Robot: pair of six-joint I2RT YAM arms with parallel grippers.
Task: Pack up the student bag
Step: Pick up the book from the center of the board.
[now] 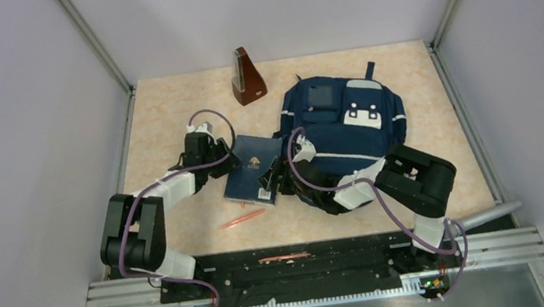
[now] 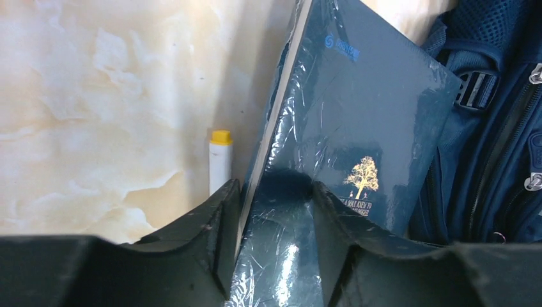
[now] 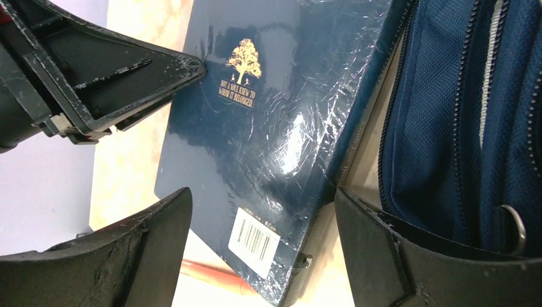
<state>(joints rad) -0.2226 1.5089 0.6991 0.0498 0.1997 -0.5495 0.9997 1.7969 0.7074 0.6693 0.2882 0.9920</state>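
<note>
Left wrist: left claw (image 2: 275, 187) straddles book (image 2: 358, 109) edge, probably to lift it; clamped or not, cannot tell. Right claw (image 3: 262, 195) hangs wide over book, bag (image 3: 447, 115) just to its right.

You worked in a robotics lab cell, and the set-up showed it. Plain pale walls (image 1: 13, 115) closed in the tabletop (image 1: 171, 119) along its left, far and right edges, and metal frame posts (image 1: 95, 42) rose from its far corners. A slotted metal rail (image 1: 314, 269) ran along its near edge. Two arms (image 1: 150, 207) were bolted there, with purple cables (image 1: 385, 210) looped along them. On the marble-print tabletop lay school props: a bag (image 1: 351, 124), a book (image 1: 253, 167), a pen (image 1: 242, 219) and a metronome (image 1: 247, 77).
</note>
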